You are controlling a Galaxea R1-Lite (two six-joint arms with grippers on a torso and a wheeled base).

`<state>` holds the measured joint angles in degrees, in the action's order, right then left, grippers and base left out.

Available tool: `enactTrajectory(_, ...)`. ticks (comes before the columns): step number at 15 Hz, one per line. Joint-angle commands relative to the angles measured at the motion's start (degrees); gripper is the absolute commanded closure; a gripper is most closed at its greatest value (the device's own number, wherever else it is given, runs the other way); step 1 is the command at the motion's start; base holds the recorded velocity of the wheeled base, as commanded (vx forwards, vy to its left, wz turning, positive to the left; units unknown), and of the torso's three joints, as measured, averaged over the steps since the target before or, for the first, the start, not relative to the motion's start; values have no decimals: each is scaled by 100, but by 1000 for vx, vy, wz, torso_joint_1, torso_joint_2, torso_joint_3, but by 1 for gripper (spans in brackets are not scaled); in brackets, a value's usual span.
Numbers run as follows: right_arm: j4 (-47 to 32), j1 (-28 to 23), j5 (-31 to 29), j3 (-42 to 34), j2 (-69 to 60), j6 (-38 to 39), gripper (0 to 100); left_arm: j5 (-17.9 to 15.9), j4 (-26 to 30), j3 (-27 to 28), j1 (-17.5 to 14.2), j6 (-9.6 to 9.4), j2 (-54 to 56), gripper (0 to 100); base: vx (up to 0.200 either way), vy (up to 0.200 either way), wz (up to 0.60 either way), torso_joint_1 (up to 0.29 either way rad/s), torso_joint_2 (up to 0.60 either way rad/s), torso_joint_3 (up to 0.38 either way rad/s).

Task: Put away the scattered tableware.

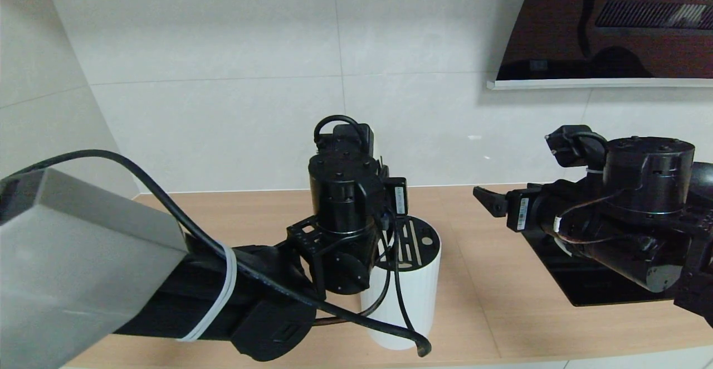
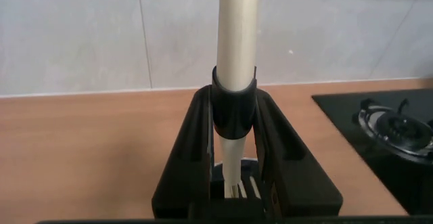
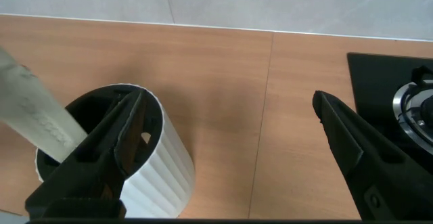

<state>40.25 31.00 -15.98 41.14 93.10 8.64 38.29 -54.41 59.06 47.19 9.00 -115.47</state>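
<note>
One white ribbed holder (image 1: pixel 409 280) with a black slotted top stands on the wooden counter (image 1: pixel 479 302), close to the front edge. One utensil is in view, and only its pale round handle (image 2: pixel 237 34) shows; what kind of utensil it is cannot be told. The left gripper (image 2: pixel 233 109) is clamped tight on that handle, holding it upright right above the holder, with the lower end reaching into one of the top's slots.

The right gripper (image 3: pixel 226 97) hangs spread wide and has hold of nothing, over bare counter between the holder and the one black cooktop (image 1: pixel 579 285). One burner (image 2: pixel 396 126) shows on the cooktop, which lies flat on the counter on the robot's right, apart from the holder.

Each wrist carries one small white sticker (image 1: pixel 399 196); the print is too small to read.

A white tiled wall (image 1: pixel 223 79) runs behind the counter, and a dark range hood (image 1: pixel 601 29) hangs above the cooktop. In the head view the left arm and its cable cover much of the holder's top.
</note>
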Motion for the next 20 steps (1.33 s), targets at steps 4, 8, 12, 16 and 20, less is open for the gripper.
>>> enactTrajectory(4,0,2,-1,-27,6,-29,0,12,-9,-44,115,32,-406,100,0,0,0,0,0,0)
enactTrajectory(8,0,11,-1,-27,6,-29,0,12,-9,-44,194,41,-767,100,0,0,0,0,0,0)
enactTrajectory(12,0,11,-1,-27,15,-29,0,12,-9,-97,238,111,-749,100,0,0,0,0,0,0)
enactTrajectory(16,0,20,-1,-27,24,-29,0,64,-9,-106,238,111,-723,100,0,0,0,0,0,0)
enactTrajectory(20,0,38,-1,-36,33,-38,0,117,-9,-114,238,93,-705,0,0,0,0,0,0,0)
